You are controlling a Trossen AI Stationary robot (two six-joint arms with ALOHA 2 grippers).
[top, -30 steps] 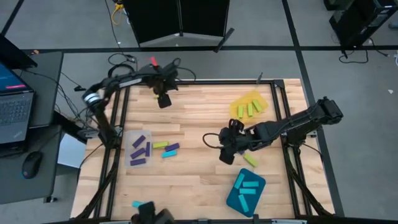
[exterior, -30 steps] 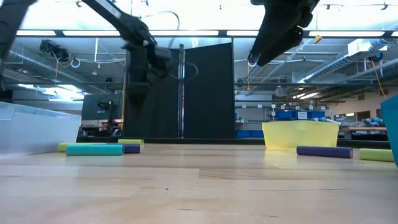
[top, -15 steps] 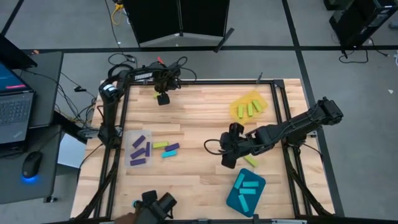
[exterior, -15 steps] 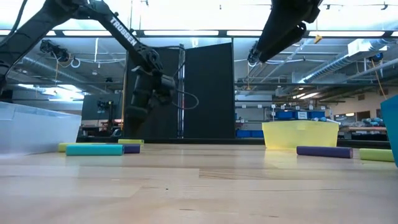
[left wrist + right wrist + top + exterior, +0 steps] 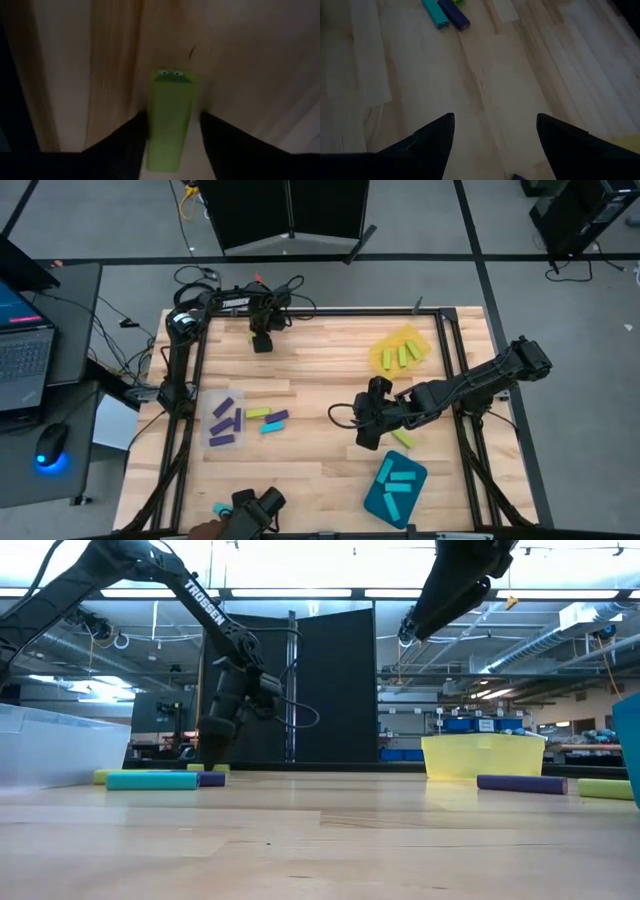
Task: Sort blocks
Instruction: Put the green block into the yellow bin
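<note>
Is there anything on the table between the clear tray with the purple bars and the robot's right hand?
Yes. In the high view, three loose blocks lie beside the clear tray: a yellow-green block, a purple block and a cyan block. From them to the right hand, bare wood.

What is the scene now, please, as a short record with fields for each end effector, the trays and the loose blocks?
left end effector: at the table's far edge, fingers on either side of a yellow-green block
right end effector: open, empty, above bare wood at centre-right
clear tray: purple blocks inside
yellow tray: yellow-green blocks inside
teal tray: cyan-blue blocks inside
loose blocks: green, purple and cyan beside the clear tray; one green near the right end effector
</note>
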